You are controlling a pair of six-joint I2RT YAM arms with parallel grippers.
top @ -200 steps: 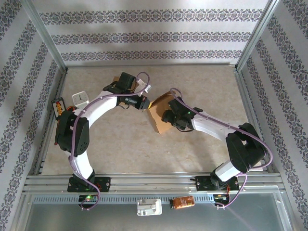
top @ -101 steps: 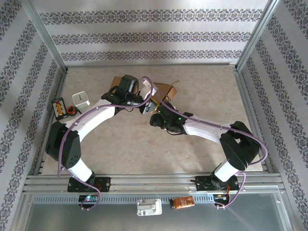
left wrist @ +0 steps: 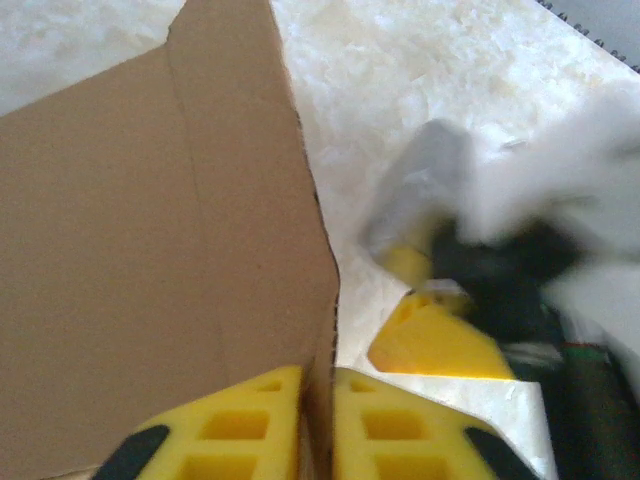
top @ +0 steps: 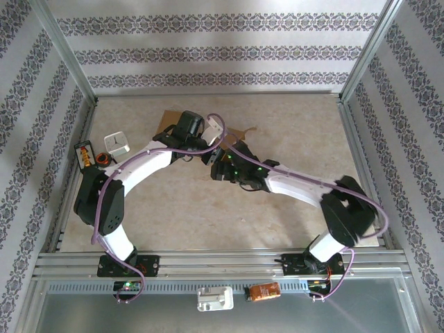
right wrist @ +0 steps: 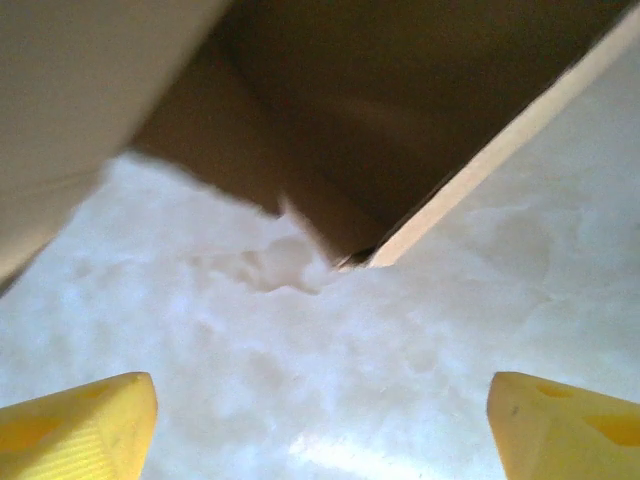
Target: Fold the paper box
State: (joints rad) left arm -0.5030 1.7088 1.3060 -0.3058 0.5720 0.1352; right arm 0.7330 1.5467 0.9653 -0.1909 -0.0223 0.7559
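Note:
The brown paper box (top: 171, 118) is held up and tilted over the back middle of the table, mostly hidden under both arms. In the left wrist view its cardboard panel (left wrist: 150, 250) stands on edge, and my left gripper (left wrist: 318, 378) pinches that edge between its yellow fingers. In the top view the left gripper (top: 210, 144) is at the box's front left part. My right gripper (top: 217, 169) is just in front of it, open. From the right wrist, the right gripper (right wrist: 320, 405) has its fingers wide apart over bare table, with the box (right wrist: 400, 100) a little ahead, untouched.
A white device (top: 118, 142), an orange and black unit (top: 85, 152) and a small coil (top: 103, 161) sit at the left edge. Metal frame posts bound the table. A white part (top: 214, 298) and an orange part (top: 263, 291) lie on the front shelf.
The box, upright at mid-table a second ago, has been tilted and turned about in place. The left gripper hardly moved while the right one moved left, and the right gripper's fingers have spread wider.

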